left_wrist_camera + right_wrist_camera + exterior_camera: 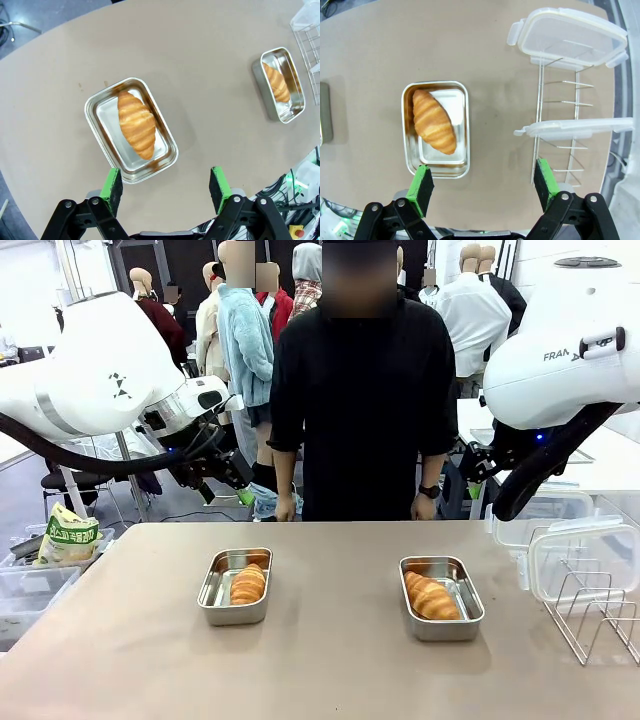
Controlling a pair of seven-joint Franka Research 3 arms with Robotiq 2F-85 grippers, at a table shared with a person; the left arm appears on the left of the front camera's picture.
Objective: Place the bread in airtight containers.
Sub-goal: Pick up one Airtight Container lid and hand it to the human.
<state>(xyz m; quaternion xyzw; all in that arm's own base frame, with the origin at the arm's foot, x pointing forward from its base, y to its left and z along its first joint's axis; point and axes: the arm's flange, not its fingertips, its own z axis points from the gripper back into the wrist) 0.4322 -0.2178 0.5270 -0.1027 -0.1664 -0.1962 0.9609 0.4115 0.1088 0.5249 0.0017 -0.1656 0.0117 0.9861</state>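
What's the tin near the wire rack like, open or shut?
Open. The tin has no lid on; its croissant lies bare inside, and two clear lids stand in the wire rack.

The left end effector [164, 172] and right end effector [483, 167] hover agape

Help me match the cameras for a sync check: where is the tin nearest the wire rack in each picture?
Front view: the tin sits right of centre, with the rack to its right.
Left wrist view: the tin is at the upper right, with the rack at the edge beside it.
Right wrist view: the tin is left of centre, with the rack to its right.
Shared landmark: the rack.
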